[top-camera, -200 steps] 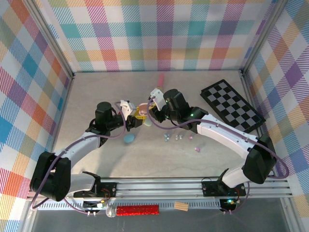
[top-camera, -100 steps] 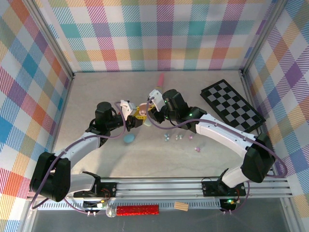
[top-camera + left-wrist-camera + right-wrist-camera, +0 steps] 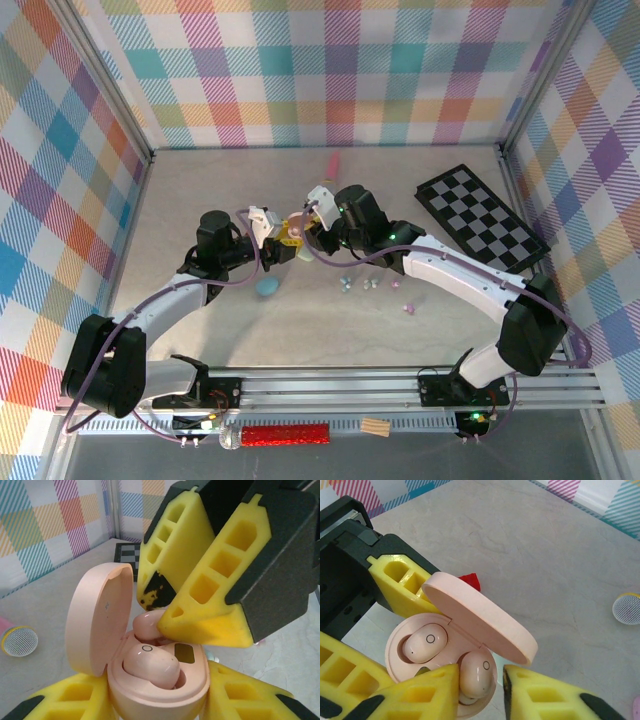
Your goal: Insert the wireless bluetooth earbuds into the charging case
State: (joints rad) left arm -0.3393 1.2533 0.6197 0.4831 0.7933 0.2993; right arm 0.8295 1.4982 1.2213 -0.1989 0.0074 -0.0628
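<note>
My left gripper [image 3: 157,702] is shut on the base of a pink charging case [image 3: 165,690], held above the table with its lid [image 3: 95,615] hinged up. Two pink earbuds lie in its wells. One earbud [image 3: 424,642] sits fully seated. The other earbud [image 3: 474,674] rests in the second well between the fingers of my right gripper [image 3: 479,680]. One yellow finger [image 3: 427,690] touches it; the other finger stands apart with a gap, so that gripper is open. From above, left gripper [image 3: 281,244], right gripper [image 3: 309,238] and case [image 3: 295,228] meet mid-table.
A pale blue oval case [image 3: 267,287] lies below the grippers. Several small pastel pieces [image 3: 358,285] and a purple one [image 3: 407,307] are scattered to the right. A checkerboard [image 3: 480,218] lies at the far right, and a pink toy microphone [image 3: 333,162] near the back wall.
My right gripper's jaws have widened, leaving a gap beside the second earbud. Both arms have barely moved.
</note>
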